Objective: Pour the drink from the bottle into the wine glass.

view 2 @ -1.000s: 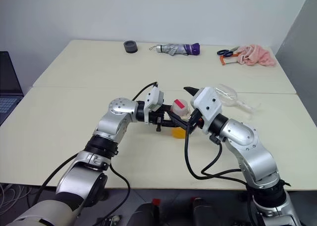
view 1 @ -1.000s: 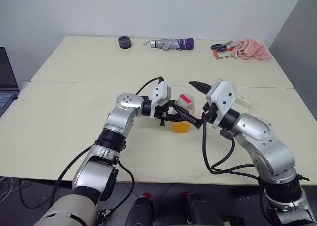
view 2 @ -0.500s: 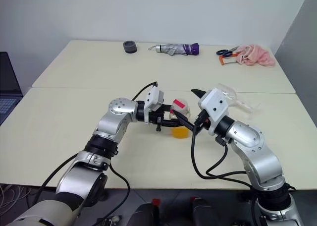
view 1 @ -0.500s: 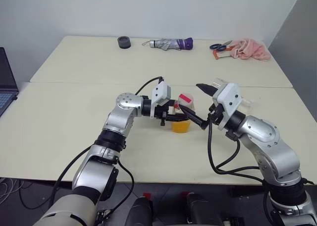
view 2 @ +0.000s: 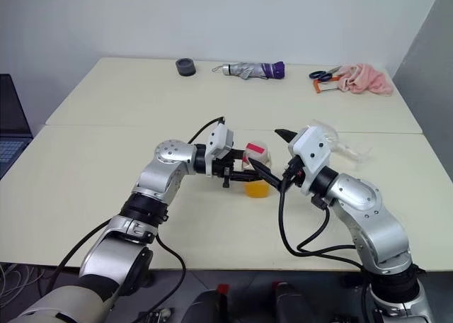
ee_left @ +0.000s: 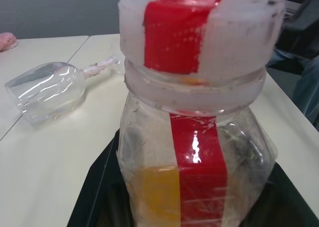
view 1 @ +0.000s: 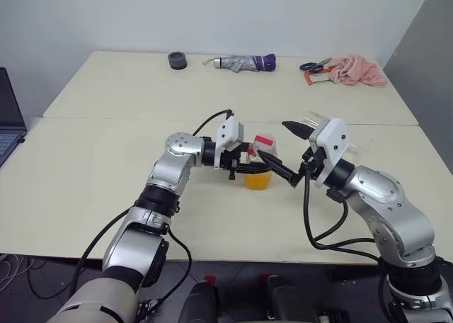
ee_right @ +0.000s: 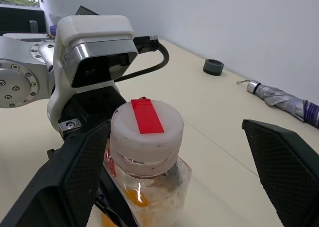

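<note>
Orange drink (view 1: 257, 180) sits low in the capped bottle (view 1: 260, 160), clamped by the left gripper (view 1: 249, 165). Right gripper (view 1: 291, 153), jaws wide apart, has backed slightly off the cap; wine glass (ee_left: 47, 90) lies toppled beyond the bottle, so pouring cannot start.

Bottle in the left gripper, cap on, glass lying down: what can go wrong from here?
1. The cap still seals the bottle; the open right gripper straddles it and could skew the bottle in the shut left gripper.
2. The wine glass lies on its side; pouring now would probably spill the drink onto the table.
</note>
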`<state>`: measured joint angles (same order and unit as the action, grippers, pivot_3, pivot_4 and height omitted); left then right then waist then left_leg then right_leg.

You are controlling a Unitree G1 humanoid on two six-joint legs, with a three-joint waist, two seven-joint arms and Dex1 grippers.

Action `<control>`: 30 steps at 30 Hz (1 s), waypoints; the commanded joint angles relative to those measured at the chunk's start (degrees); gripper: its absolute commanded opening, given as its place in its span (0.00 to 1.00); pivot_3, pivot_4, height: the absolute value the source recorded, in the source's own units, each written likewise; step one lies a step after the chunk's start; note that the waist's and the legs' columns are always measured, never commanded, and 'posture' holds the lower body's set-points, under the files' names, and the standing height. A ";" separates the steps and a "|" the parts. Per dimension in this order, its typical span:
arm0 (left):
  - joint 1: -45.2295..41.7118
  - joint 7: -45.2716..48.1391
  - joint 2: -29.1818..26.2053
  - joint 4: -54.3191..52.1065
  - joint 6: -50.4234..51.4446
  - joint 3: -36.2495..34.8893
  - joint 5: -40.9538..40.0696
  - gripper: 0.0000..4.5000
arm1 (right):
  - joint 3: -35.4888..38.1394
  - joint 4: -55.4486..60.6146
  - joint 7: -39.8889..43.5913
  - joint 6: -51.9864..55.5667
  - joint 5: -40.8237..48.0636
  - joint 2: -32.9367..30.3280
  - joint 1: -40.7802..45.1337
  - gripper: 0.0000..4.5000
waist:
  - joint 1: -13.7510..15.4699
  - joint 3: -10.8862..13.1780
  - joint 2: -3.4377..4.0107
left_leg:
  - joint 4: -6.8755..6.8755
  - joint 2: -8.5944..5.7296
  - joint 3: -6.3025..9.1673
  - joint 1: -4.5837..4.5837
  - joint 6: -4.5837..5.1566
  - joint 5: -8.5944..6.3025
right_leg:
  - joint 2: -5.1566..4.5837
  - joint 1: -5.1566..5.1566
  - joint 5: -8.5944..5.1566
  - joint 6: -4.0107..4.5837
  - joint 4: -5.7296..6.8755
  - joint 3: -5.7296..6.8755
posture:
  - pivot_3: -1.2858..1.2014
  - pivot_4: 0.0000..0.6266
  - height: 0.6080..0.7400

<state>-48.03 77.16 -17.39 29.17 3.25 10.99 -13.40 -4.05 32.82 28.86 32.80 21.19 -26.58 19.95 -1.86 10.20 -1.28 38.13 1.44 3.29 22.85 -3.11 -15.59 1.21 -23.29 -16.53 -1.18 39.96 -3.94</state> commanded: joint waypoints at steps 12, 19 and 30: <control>-0.80 0.81 -0.26 -1.60 -0.65 -0.81 -0.90 0.41 | 2.54 2.64 0.32 0.48 1.37 -1.33 0.10 1.00 | 0.00 0.00 0.00 | 0.00 0.00 0.00 0.00 0.00 0.00 | 0.00 0.00 0.00 0.00 0.00 0.00 | 0.52 0.24 1.00; -0.79 0.90 -0.39 -1.61 -0.67 -0.82 -0.88 0.41 | 2.99 2.56 0.84 0.32 1.68 -1.84 -0.26 1.00 | 0.00 0.00 0.00 | 0.00 0.00 0.00 0.00 0.00 0.00 | 0.00 0.00 0.00 0.00 0.00 0.00 | 0.52 0.24 1.00; -0.85 1.16 -0.47 -1.44 -0.76 -0.92 -0.85 0.41 | 3.40 2.31 1.24 0.08 2.05 -2.39 -0.52 1.00 | 0.00 0.00 0.00 | 0.00 0.00 0.00 0.00 0.00 0.00 | 0.00 0.00 0.00 0.00 0.00 0.00 | 0.52 0.24 1.00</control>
<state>-48.03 78.05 -17.71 29.17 3.26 10.99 -13.40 -2.86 33.49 29.98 33.47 22.82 -28.44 19.26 -1.86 10.20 -1.28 38.13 1.44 3.29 22.85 -3.11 -15.59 1.21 -23.29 -16.53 -1.18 39.96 -3.94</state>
